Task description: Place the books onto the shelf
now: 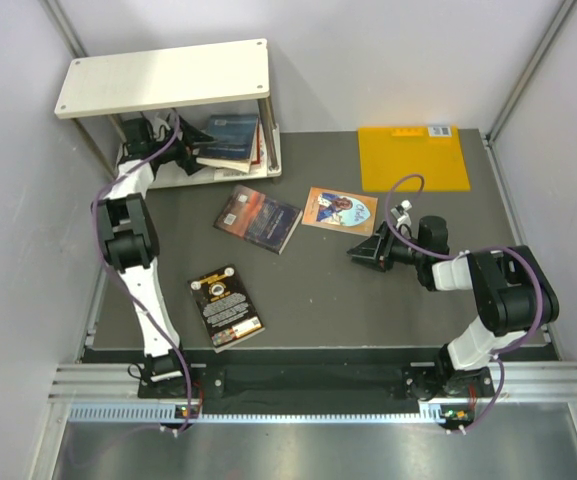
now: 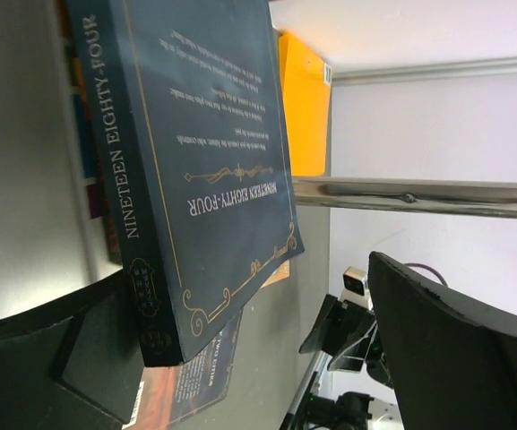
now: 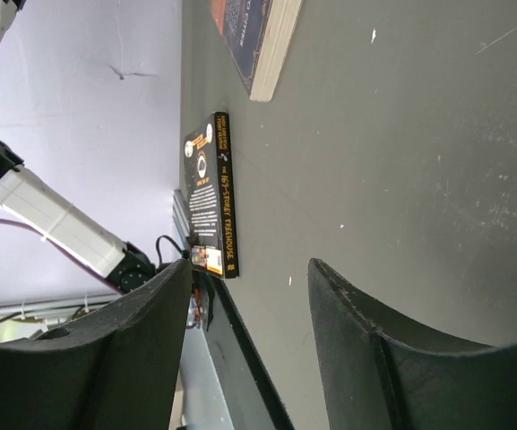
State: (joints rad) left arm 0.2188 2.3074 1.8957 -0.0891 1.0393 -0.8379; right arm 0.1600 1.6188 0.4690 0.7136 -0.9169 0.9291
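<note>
- Left gripper (image 1: pixel 190 140): jaws wide apart, at the shelf's (image 1: pixel 163 75) lower board beside the dark blue book (image 1: pixel 230 135) lying there.
- Right gripper (image 1: pixel 361 250): jaws apart, empty, near the orange-brown book (image 1: pixel 340 210).
- Black book (image 1: pixel 226 306): near the table's (image 1: pixel 368 310) front-left corner.

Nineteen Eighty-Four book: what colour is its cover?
The book is dark blue with white lettering and gold ornament; best in the left wrist view.

White walls (image 1: pixel 388 60), dark grey table (image 1: pixel 368 300)
</note>
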